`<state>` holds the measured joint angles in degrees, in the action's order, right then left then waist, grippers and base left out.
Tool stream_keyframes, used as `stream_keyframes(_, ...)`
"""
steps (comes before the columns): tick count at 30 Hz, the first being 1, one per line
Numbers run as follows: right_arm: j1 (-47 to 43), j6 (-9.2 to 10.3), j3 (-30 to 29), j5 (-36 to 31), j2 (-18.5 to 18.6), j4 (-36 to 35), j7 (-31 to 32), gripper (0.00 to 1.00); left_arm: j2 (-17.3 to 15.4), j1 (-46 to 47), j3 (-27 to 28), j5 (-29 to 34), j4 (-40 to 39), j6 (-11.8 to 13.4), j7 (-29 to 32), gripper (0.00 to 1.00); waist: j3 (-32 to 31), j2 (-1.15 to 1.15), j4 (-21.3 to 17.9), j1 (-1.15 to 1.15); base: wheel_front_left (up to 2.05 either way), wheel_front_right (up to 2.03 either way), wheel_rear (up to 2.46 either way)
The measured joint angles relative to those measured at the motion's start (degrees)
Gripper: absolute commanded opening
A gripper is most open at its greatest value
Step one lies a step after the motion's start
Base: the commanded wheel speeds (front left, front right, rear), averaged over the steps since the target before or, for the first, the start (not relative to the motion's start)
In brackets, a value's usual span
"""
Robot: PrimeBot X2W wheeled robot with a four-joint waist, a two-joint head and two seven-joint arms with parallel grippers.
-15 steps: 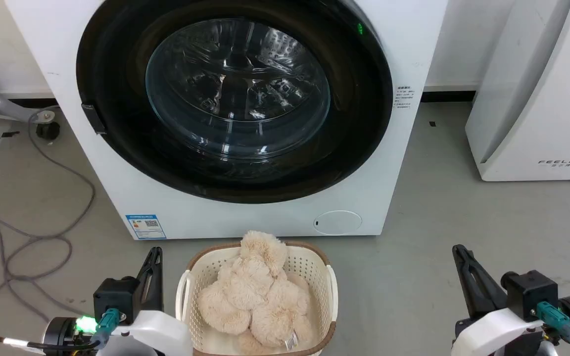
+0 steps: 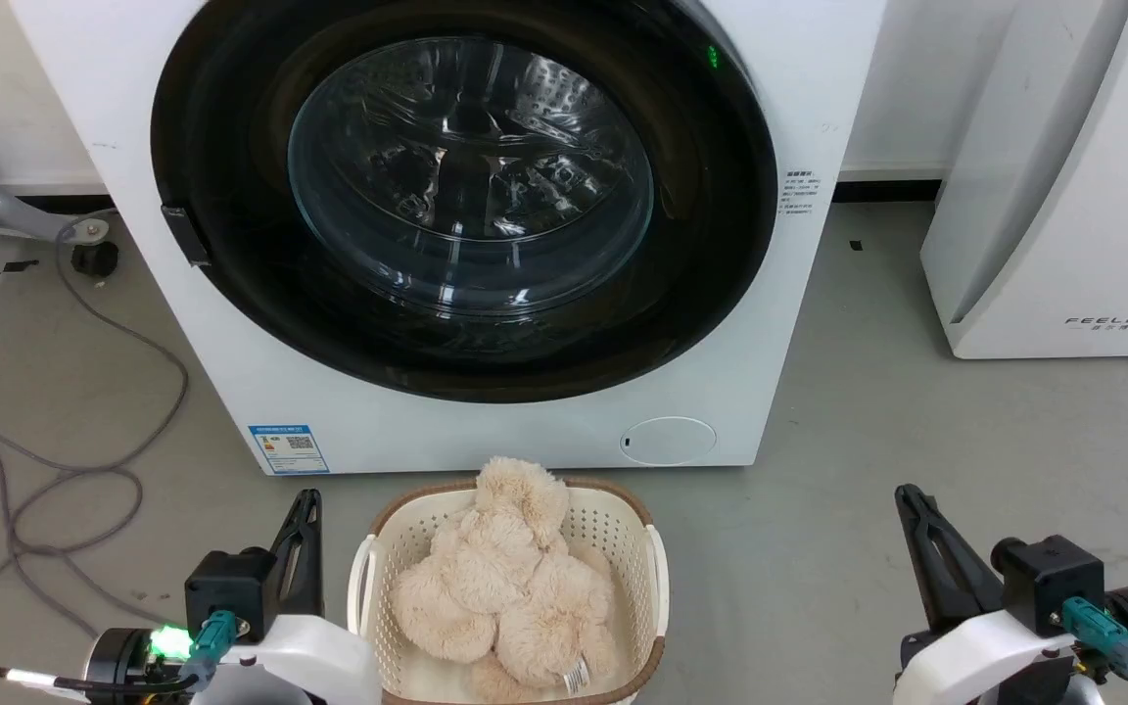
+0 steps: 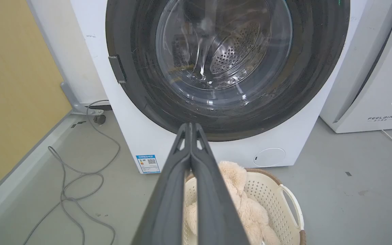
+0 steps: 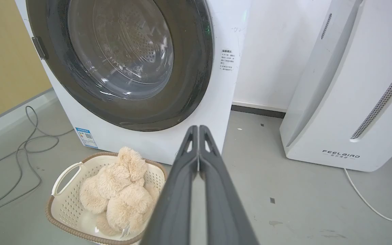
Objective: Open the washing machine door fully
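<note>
The white washing machine (image 2: 486,431) fills the upper head view. Its round glossy black door (image 2: 711,284) with the clear glass bowl window (image 2: 471,176) lies flat against the front, shut; a small dark handle tab (image 2: 184,235) sits on its left rim. The door (image 3: 138,95) faces the left wrist camera, and the door (image 4: 189,85) is at the upper left of the right wrist view. My left gripper (image 2: 305,504) rests low at the lower left, fingers (image 3: 182,163) pressed together, holding nothing. My right gripper (image 2: 910,497) rests at the lower right, fingers (image 4: 213,163) together too. Both are well short of the machine.
A cream laundry basket (image 2: 657,578) with a beige plush toy (image 2: 505,578) stands on the grey floor right in front of the machine, between my arms. A white FEELBIRD appliance (image 2: 1063,196) stands at the right. Grey cables (image 2: 65,490) loop on the floor at the left.
</note>
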<state>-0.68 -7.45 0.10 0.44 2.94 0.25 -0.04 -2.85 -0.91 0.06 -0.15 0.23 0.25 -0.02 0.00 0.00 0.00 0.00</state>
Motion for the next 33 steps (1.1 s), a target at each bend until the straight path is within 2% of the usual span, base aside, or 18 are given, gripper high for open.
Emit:
stream_keyframes(12, 0.0, 0.00, 0.0, 0.0, 0.0, 0.0, 0.0, 0.00, 0.0, 0.0, 0.0, 0.0, 0.0, 0.0, 0.0, 0.00, 0.0, 0.00, 0.0, 0.00, 0.00, 0.00, 0.00)
stream_keyframes(13, 0.0, 0.00, 0.0, 0.0, 0.0, 0.0, 0.0, 1.00, 0.0, 0.0, 0.0, 0.0, 0.0, 0.0, 0.0, 1.00, 0.0, 0.00, 0.0, 0.00, 0.00, 0.00, 0.00)
stream_keyframes(27, -0.1, 0.00, -0.2, 0.6, 0.0, 1.2, -1.1, 1.00, 0.0, 0.0, -1.1, -0.3, 1.7, 0.1, -1.1, 1.00, 0.0, 0.00, -0.2, 0.00, 0.00, 0.00, 0.00)
stream_keyframes(28, -0.1, 0.00, -0.3, 0.7, 0.0, 1.3, -1.2, 0.46, 0.0, 0.0, -1.2, -0.5, 1.9, 0.1, -1.2, 1.00, 0.0, 0.00, -0.2, 0.00, 0.00, 0.00, 0.00)
stream_keyframes(29, -0.1, 0.00, -0.3, 0.7, 0.0, 1.3, -1.3, 0.00, 0.0, 0.0, -1.3, -0.5, 2.0, 0.1, -1.3, 1.00, 0.0, 0.00, -0.2, 0.00, 0.00, 0.00, 0.00)
stream_keyframes(33, -0.1, 0.00, -0.4, 1.2, 0.0, 1.6, -1.9, 0.00, 0.0, 0.0, -1.7, -0.6, 2.4, 0.1, -1.8, 1.00, 0.0, 0.00, -0.3, 0.00, 0.00, 0.00, 0.00)
